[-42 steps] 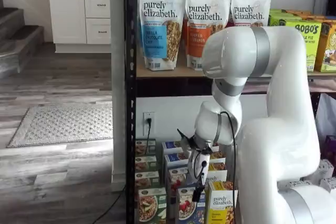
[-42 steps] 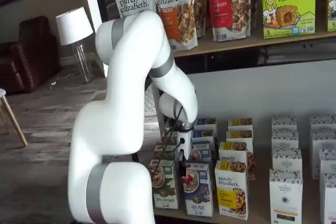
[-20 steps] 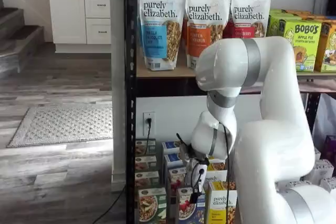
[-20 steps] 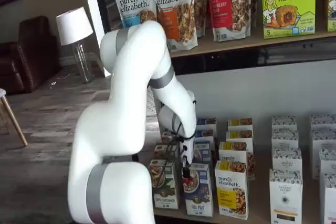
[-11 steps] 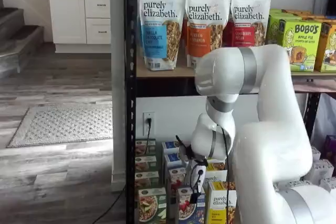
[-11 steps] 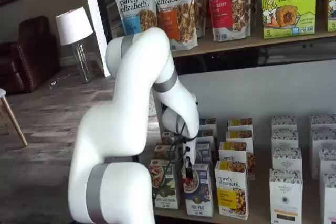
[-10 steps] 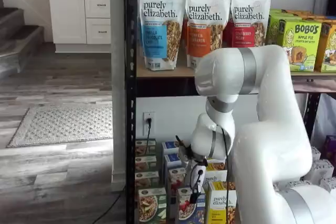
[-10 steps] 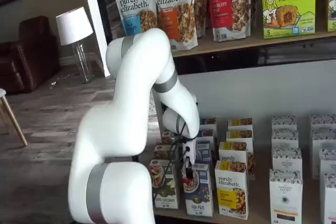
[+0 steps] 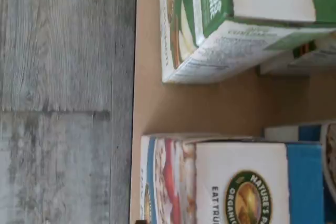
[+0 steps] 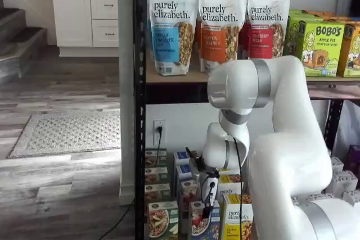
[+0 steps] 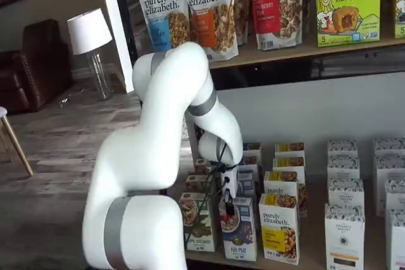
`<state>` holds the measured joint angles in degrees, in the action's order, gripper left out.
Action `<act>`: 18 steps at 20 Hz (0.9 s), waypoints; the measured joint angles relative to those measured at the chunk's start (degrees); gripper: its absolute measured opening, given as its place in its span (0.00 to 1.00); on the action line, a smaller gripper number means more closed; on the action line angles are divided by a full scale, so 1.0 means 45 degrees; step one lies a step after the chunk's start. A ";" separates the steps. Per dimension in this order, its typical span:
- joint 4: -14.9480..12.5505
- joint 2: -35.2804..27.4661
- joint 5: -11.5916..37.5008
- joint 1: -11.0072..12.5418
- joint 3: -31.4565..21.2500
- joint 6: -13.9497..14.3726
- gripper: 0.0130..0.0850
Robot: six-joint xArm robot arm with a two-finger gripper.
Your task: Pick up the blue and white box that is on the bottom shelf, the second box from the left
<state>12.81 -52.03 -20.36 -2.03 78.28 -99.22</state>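
One gripper (image 11: 226, 205) is hanging with fingers spread wide and empty, just above the blue box (image 11: 238, 229), which is standing upright at its 6 o'clock, front row of the bottom shelf (image 11: 310, 245), green box (image 11: 197, 222) beside it.

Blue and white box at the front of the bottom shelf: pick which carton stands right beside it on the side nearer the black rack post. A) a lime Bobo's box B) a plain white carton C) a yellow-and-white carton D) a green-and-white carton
D: in a shelf view the green-and-white carton stands between the blue and white box and the post side, while the yellow-and-white carton is on its other side.
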 joint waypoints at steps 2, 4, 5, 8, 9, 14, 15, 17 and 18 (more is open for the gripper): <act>-0.0504 -0.0134 -0.0155 0.0040 0.0186 0.0424 1.00; -0.0939 -0.0273 -0.0355 0.0062 0.0384 0.0799 1.00; -0.1156 -0.0366 -0.0473 0.0066 0.0509 0.0989 1.00; -0.1559 -0.0567 -0.0897 0.0076 0.0852 0.1351 1.00; -0.1692 -0.0657 -0.1091 0.0079 0.1002 0.1473 1.00; -0.2057 -0.0882 -0.1377 0.0096 0.1300 0.1784 1.00; -0.2056 -0.0906 -0.1370 0.0103 0.1312 0.1775 1.00; -0.1953 -0.0938 -0.1318 0.0124 0.1312 0.1662 1.00; -0.1938 -0.0944 -0.1303 0.0136 0.1307 0.1637 1.00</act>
<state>4.09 -56.28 -26.22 -1.42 84.16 -91.85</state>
